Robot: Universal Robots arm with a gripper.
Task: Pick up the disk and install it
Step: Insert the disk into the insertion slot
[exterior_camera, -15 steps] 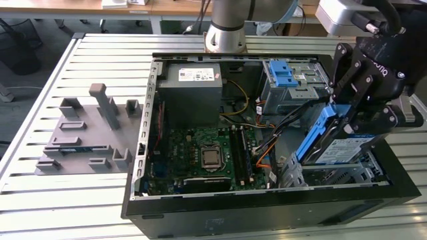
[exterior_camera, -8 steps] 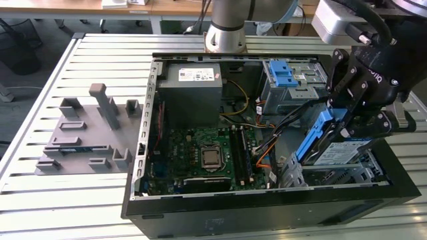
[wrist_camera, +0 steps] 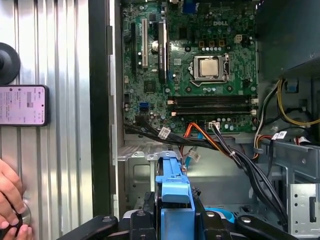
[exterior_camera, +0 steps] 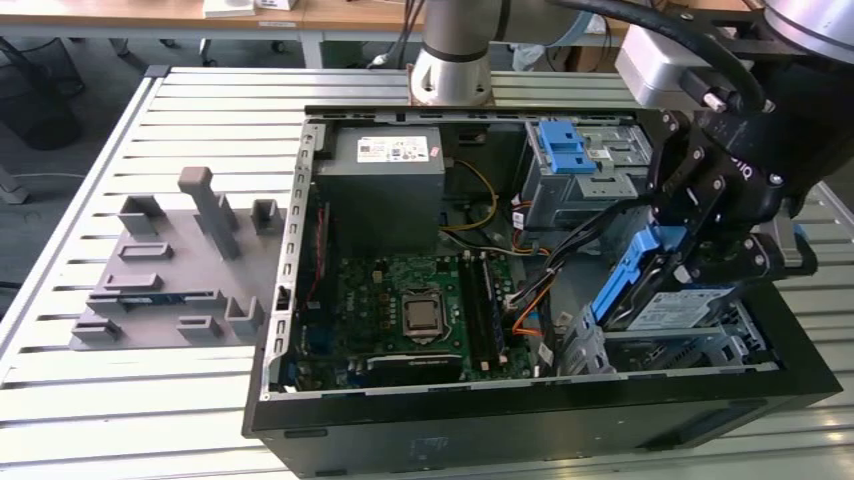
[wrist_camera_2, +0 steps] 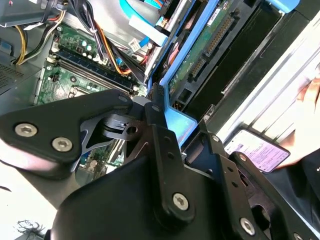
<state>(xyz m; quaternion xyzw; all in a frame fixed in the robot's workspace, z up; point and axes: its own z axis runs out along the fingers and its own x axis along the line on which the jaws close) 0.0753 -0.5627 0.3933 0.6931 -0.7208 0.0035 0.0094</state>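
Observation:
My gripper point(exterior_camera: 697, 262) is shut on the disk point(exterior_camera: 638, 285), a silver drive in a blue carrier bracket. The disk hangs tilted, on edge, over the metal drive cage point(exterior_camera: 674, 350) at the exterior view's right front corner of the open computer case point(exterior_camera: 534, 400). Its labelled face point(exterior_camera: 678, 312) points toward the exterior camera. In the first wrist view the blue carrier point(wrist_camera: 173, 186) sits between my two black fingers point(wrist_camera: 146, 220). The second wrist view shows the carrier's blue end point(wrist_camera_2: 177, 125) and the disk's green circuit board point(wrist_camera_2: 200, 55) beyond a black finger point(wrist_camera_2: 161, 132).
Inside the case lie the motherboard point(exterior_camera: 407, 300), a grey power-supply box point(exterior_camera: 387, 180), an upper drive bay with a blue latch point(exterior_camera: 567, 150) and loose cables point(wrist_camera: 235, 150). A grey fixture tray point(exterior_camera: 167, 270) sits at the exterior view's left. A phone point(wrist_camera: 22, 105) and a person's hand point(wrist_camera: 10, 200) rest beside the case.

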